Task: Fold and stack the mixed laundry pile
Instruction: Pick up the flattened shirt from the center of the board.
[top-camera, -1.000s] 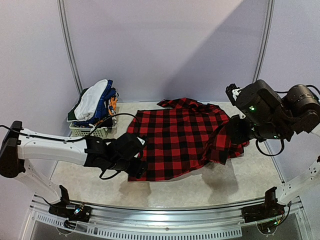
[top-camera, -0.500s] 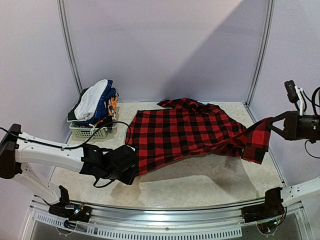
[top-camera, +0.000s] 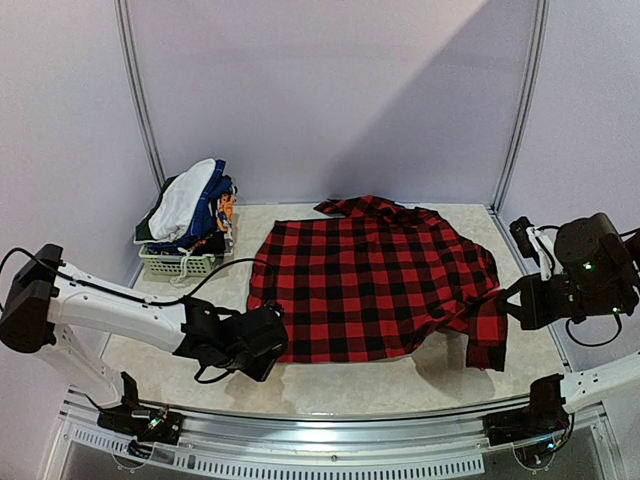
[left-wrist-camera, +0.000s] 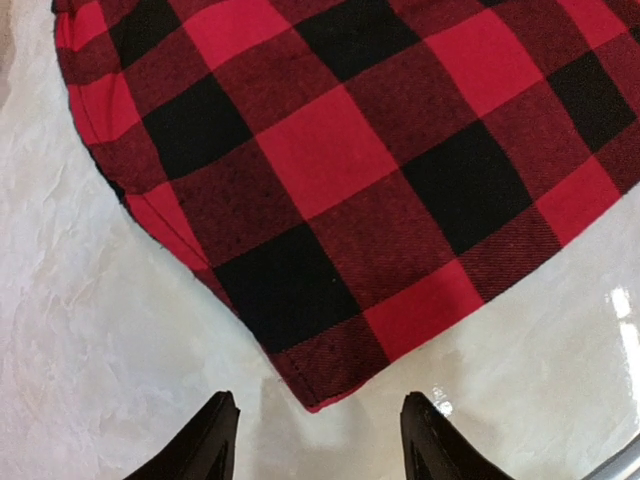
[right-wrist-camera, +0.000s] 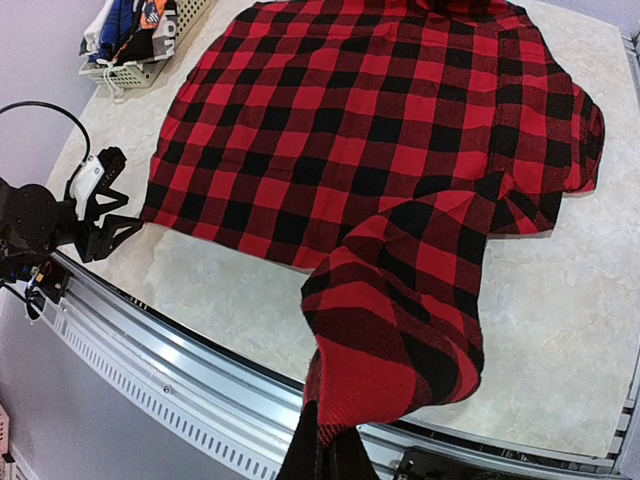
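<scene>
Right gripper (right-wrist-camera: 322, 455) clenched on sleeve of red-and-black plaid cloth shirt (top-camera: 365, 280). Left gripper (left-wrist-camera: 320, 420) jaws apart, shirt's hem corner just ahead, ungrasped.

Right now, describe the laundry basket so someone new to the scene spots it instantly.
Start at the pale table and go to its far left corner, beside the wall post. There sits a small white lattice basket, heaped with white, blue and orange clothes. It is the only container; its neighbour, the red-and-black plaid shirt, lies spread out mid-table.
</scene>
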